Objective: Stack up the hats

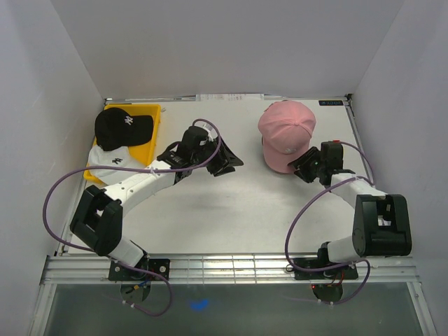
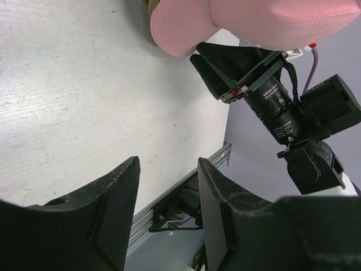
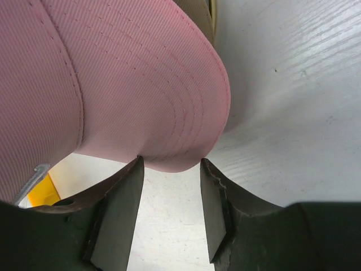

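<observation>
Nearest the overhead camera, the two arm bases sit at the table's point(image 1: 231, 224) near edge. At far left is the yellow tray point(image 1: 155, 120), where the black cap point(image 1: 122, 128) lies partly over the white cap point(image 1: 112, 162). The left gripper point(image 1: 227, 162) hovers over bare table near the middle, its jaws about half apart with nothing between them. Right of centre the pink cap point(image 1: 287, 126) rests crown up, its brim pointing towards the right gripper point(image 1: 302, 168). In the right wrist view the brim's edge lies just at the fingertips point(image 3: 131, 169), across the gap. The jaws stand moderately apart and are not clamped on it. A tan strip point(image 3: 204, 14) shows behind the brim; whether it is another cap underneath cannot be told. The step in hand looks like adjusting the pink cap by its brim. It would go best if the fingers slid further on, so the stiff brim sits deep between the pads at its middle, not its lip. Then pinch firmly and ease it gently, so the crown stays in place.
</observation>
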`<state>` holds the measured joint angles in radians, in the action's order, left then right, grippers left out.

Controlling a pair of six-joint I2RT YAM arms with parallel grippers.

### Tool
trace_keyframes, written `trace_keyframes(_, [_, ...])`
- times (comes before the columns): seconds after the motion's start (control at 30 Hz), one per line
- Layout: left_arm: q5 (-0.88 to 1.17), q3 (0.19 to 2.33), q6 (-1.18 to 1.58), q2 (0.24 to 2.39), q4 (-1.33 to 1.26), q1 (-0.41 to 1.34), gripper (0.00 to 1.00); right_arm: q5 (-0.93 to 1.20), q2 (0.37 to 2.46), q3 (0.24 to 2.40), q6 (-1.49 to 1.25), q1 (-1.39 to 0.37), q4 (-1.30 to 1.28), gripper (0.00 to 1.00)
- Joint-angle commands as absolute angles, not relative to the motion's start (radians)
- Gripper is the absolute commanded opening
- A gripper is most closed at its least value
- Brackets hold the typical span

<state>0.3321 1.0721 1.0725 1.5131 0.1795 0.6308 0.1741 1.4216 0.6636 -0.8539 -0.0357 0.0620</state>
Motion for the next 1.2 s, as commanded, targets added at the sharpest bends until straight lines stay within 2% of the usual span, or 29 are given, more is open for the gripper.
trace_keyframes(0.0, [0.324, 1.069, 1.055, 1.468, 0.186, 0.627, 0.56, 0.137, 1.372, 0.684, -0.831, -0.040, 0.069, 0.50])
trace_keyframes(0.4, [0.292, 1.196, 0.931, 1.428, 0.331, 0.618, 0.58, 0.156, 1.142, 0.684, -0.726, -0.040, -0.084, 0.51])
trace_keyframes(0.6, [0.281, 1.241, 0.885, 1.388, 0.403, 0.618, 0.58, 0.149, 1.065, 0.888, -0.640, -0.040, -0.210, 0.50])
trace_keyframes(0.8, [0.224, 1.238, 0.836, 1.287, 0.517, 0.618, 0.58, 0.158, 1.167, 1.159, -0.581, -0.052, -0.235, 0.50])
trace_keyframes(0.93, [0.092, 1.232, 0.799, 1.169, 0.624, 0.617, 0.59, 0.202, 1.241, 1.278, -0.563, -0.083, -0.238, 0.49])
trace_keyframes(1.07, [-0.261, 1.272, 0.811, 1.049, 0.844, 0.614, 0.63, 0.180, 1.269, 1.328, -0.519, -0.178, -0.261, 0.49])
trace_keyframes(1.17, [-0.421, 1.288, 0.862, 0.986, 0.971, 0.597, 0.68, 0.190, 1.275, 1.330, -0.503, -0.253, -0.265, 0.49])
